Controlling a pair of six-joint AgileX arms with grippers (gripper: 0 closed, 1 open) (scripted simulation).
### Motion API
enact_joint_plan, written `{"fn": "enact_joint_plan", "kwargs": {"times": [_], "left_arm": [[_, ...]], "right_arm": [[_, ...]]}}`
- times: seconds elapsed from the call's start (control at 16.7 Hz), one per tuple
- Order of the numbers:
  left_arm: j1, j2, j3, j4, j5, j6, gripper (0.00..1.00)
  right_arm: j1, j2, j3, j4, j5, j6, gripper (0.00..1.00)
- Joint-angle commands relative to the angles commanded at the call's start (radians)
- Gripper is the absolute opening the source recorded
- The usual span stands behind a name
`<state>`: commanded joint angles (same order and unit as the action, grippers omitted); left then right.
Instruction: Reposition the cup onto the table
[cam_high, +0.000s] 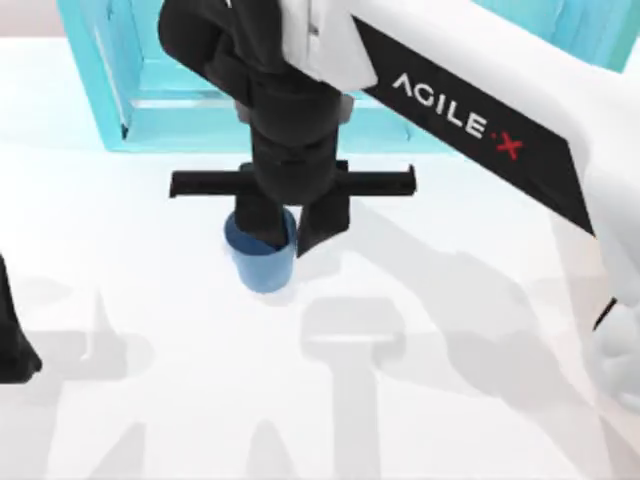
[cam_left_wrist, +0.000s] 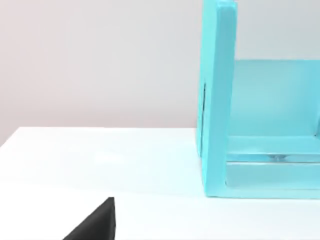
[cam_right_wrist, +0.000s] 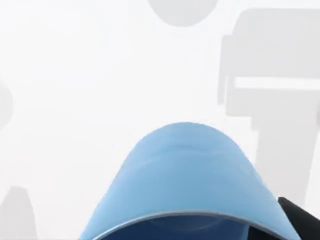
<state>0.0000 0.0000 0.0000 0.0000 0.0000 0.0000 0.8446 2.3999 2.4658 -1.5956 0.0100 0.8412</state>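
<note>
The blue cup (cam_high: 262, 262) stands upright in the middle of the white table (cam_high: 470, 420), just in front of the turquoise shelf. My right gripper (cam_high: 295, 235) reaches in from the right and points down over it, shut on the cup's rim. One finger is inside the cup and the other outside its right wall. I cannot tell whether the cup's base touches the table. The right wrist view looks down along the cup (cam_right_wrist: 185, 175) with the table (cam_right_wrist: 75, 75) beyond. My left gripper (cam_high: 12, 345) is parked at the table's left edge.
The turquoise shelf unit (cam_high: 150, 110) stands along the back of the table, close behind the right gripper. The left wrist view shows its side wall (cam_left_wrist: 219, 100) and an open bay. White table surface spreads in front of the cup.
</note>
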Motion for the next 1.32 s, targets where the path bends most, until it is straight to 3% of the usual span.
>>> {"fn": "enact_joint_plan", "kwargs": {"times": [0.3,0.72,1.32], "left_arm": [[0.0,0.0,0.0,0.0,0.0,0.0,1.0],[0.0,0.0,0.0,0.0,0.0,0.0,1.0],[0.0,0.0,0.0,0.0,0.0,0.0,1.0]], "right_arm": [[0.098,0.13,0.2,-0.046,0.001,0.122,0.0],[0.101,0.139,0.206,-0.042,-0.001,0.132,0.0],[0.116,0.097,-0.123,0.244,0.002,0.143,0.0]]}}
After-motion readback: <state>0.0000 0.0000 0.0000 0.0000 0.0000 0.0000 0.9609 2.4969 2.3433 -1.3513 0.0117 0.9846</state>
